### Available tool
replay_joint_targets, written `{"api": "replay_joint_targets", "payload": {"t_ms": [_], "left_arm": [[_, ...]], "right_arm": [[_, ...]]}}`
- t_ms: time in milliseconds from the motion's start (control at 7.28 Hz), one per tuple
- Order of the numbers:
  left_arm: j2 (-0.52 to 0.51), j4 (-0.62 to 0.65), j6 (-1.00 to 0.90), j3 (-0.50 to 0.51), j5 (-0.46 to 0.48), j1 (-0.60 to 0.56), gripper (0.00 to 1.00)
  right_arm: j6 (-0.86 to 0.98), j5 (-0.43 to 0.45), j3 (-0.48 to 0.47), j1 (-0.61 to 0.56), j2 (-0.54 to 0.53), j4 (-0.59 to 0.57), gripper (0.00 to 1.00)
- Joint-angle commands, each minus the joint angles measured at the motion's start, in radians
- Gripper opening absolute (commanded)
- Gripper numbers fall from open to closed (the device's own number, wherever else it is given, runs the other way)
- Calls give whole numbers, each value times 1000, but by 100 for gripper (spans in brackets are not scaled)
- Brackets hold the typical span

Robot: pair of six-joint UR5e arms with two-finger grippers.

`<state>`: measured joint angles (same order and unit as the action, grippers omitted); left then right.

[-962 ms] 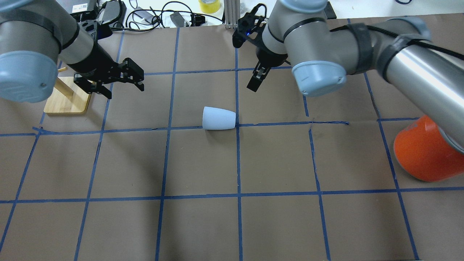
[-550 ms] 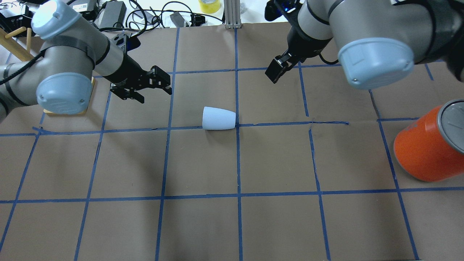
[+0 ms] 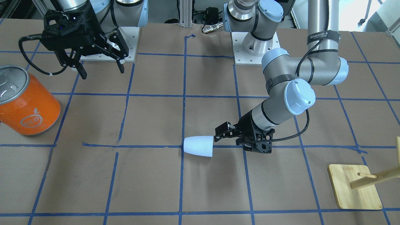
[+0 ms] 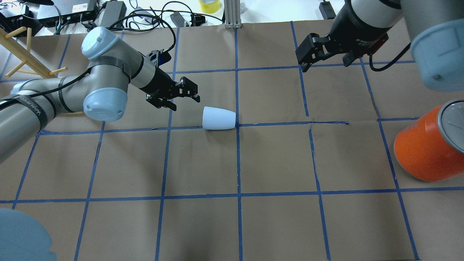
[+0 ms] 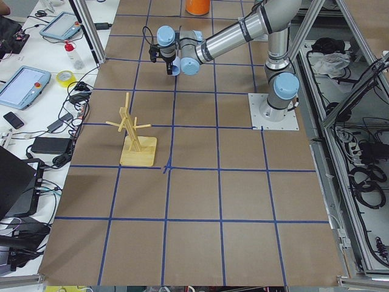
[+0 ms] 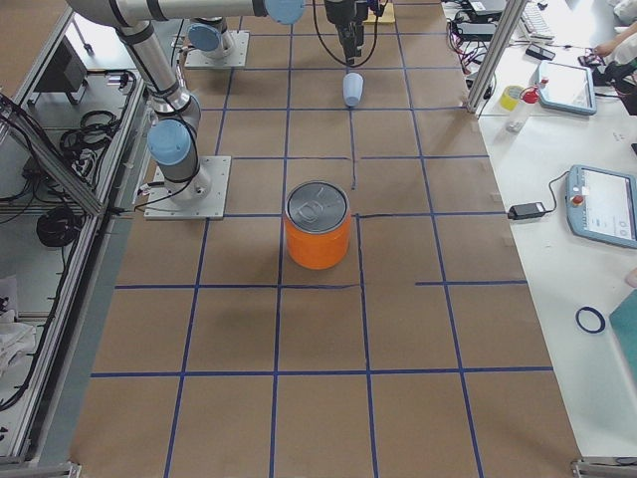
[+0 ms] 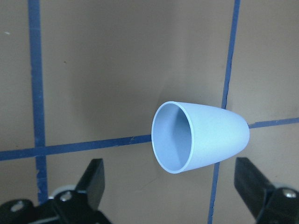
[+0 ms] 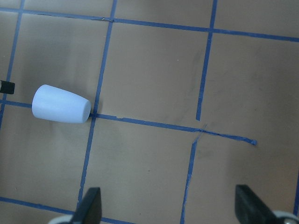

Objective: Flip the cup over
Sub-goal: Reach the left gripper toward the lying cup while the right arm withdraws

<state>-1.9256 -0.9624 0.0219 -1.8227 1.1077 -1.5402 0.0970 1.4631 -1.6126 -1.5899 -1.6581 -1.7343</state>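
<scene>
Where the cup lies: the cup (image 4: 219,118) is on its side near the middle of the surface (image 4: 275,224), at a crossing of blue tape lines. Its narrow closed end is at the line that runs from near to far, and its open mouth points to the robot's left.
Cup from the left wrist: the mouth is turned toward the camera and the hollow inside shows. The cup is ahead, to the right of the middle of the gap between the two fingers.
Left fingers (image 7: 95,179): spread wide and holding nothing. They sit low over the surface just left of the cup's mouth. One tip is close by the rim, but whether it touches cannot be told.
Right fingers (image 8: 89,205): spread wide and holding nothing. They are raised high over the right half of the surface, well apart from the cup.
Orange can (image 4: 420,152): stands upright with a silver lid at the right edge of the surface, well apart from the cup.
Wooden stand (image 3: 353,187): a pegged rack on a square base at the far left, well apart from the cup.
Surface: brown paper marked into squares with blue tape.
</scene>
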Motion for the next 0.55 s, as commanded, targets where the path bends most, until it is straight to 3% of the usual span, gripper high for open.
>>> {"api": "replay_joint_targets", "payload": {"t_ms": [0, 137, 412], "left_arm": [[-73, 74, 55, -1, -28, -43, 98], [-93, 120, 61, -1, -29, -53, 100], [-118, 120, 47, -3, -139, -57, 99]], "right_arm": [[-10, 5, 14, 34, -14, 16, 100], [-8, 22, 7, 40, -8, 27, 100], [-10, 69, 5, 42, -6, 16, 100]]}}
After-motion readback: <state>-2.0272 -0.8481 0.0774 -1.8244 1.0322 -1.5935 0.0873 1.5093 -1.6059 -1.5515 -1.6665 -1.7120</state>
